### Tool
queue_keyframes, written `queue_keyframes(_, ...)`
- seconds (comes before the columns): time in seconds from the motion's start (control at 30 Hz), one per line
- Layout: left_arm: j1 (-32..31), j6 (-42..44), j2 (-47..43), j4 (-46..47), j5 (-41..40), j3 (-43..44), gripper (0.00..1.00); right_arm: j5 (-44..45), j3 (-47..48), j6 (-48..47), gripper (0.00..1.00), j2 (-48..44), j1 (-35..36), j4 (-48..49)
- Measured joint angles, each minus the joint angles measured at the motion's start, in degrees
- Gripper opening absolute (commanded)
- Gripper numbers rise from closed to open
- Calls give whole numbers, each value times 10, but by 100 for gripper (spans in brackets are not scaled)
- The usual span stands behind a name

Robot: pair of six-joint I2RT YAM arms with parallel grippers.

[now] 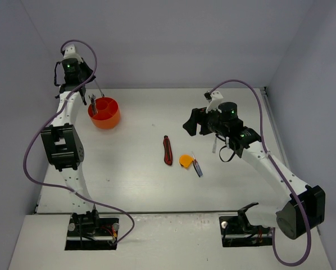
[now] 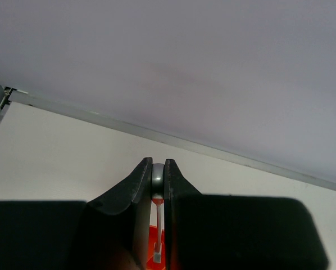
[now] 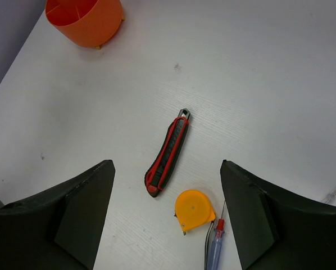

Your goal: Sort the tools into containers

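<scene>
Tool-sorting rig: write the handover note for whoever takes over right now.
Left hand: shut on a thin silver tool, held over the orange tub at the far left.
Right hand: open, empty, above the loose tools.
Lying mid-table: red-black knife, orange tape measure, blue-red screwdriver right beside the tape.
Done: nothing certain; the tub's contents are not clear from here.
To do: drop the silver tool into the tub, then sort those three.
</scene>
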Motion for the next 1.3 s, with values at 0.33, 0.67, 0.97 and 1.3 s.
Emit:
queue_keyframes(0.33, 0, 32, 0, 20, -5, -2, 0, 0, 0, 9, 73, 0, 0, -3)
queue_keyframes(0.67, -16, 140, 0, 26, -22, -46, 0, 0, -17, 20, 73, 0, 0, -4)
queue_keyframes(0.97, -33, 207, 0, 44, -23, -71, 0, 0, -34, 32, 72, -11, 0, -7)
queue_keyframes(1.3, -53, 283, 1, 60, -24, -102, 3, 0, -42, 39, 72, -35, 0, -15)
